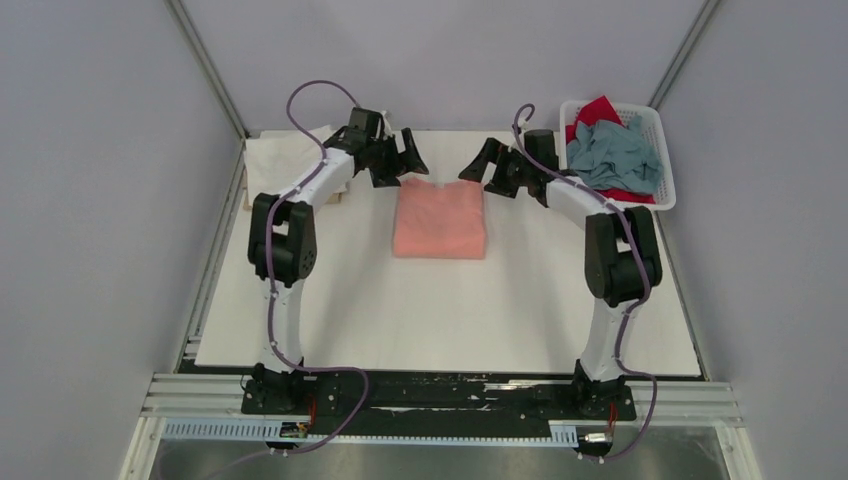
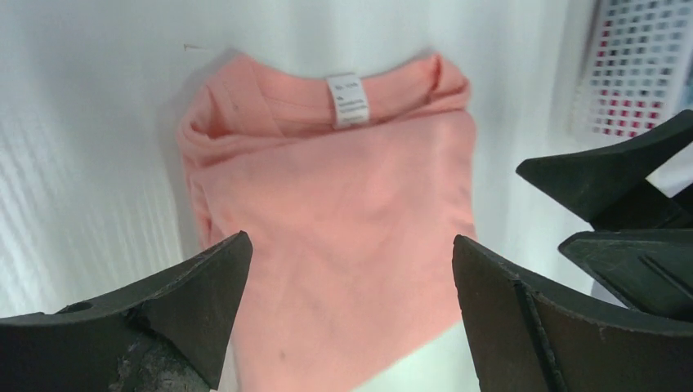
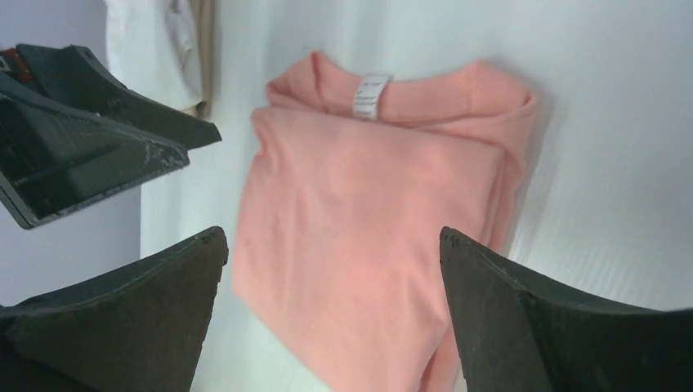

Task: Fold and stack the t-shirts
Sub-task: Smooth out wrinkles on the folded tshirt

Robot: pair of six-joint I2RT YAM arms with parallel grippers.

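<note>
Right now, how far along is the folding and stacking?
Done: the salmon-pink t-shirt lies folded mid-table; a white t-shirt lies far left, seemingly folded. In hand: nothing; left gripper and right gripper hang open above the pink one. Left: the grey-blue t-shirt and red t-shirt, crumpled in the white basket, plus stacking.

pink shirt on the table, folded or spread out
Folded: the salmon-pink shirt lies as a compact rectangle, no sleeves showing, doubled layers visible along its side edges.
</note>
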